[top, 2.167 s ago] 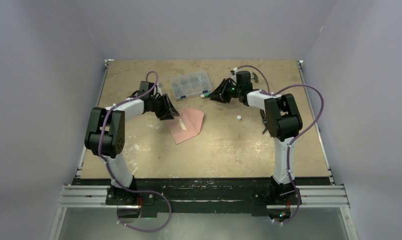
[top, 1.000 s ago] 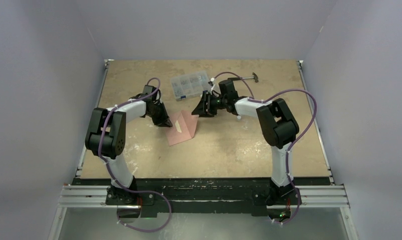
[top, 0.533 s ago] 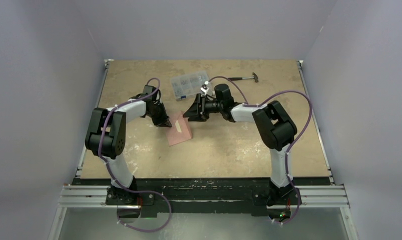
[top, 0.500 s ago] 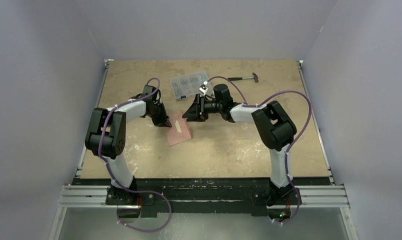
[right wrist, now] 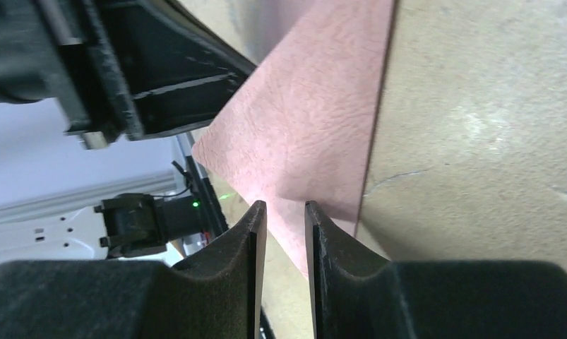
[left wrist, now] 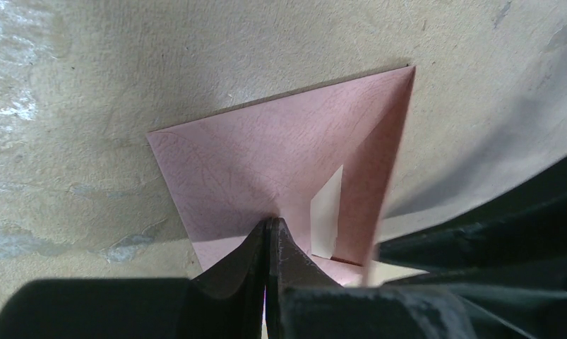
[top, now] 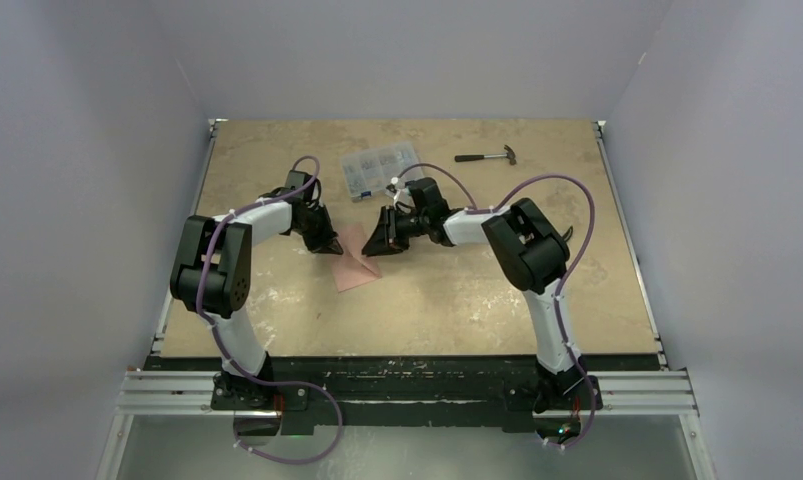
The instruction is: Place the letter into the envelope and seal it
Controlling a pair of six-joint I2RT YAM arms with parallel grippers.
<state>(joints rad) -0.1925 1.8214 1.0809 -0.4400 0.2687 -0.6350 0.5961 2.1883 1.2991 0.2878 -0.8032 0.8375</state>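
Nearly there — letter (left wrist: 327, 212) sits inside envelope (left wrist: 252, 155), flap (right wrist: 301, 120) raised, unsealed; left hand (left wrist: 267, 233) closed, perhaps pinning it; right hand (right wrist: 285, 212) slightly parted.

One envelope (top: 355, 264), one letter (left wrist: 326, 212), one clear box (top: 380, 168) and one hammer (top: 487, 156) are lying before two arms: left arm (top: 262, 212), right arm (top: 467, 222).

Soft even overhead light, mild shadows, wrist views blurred up close
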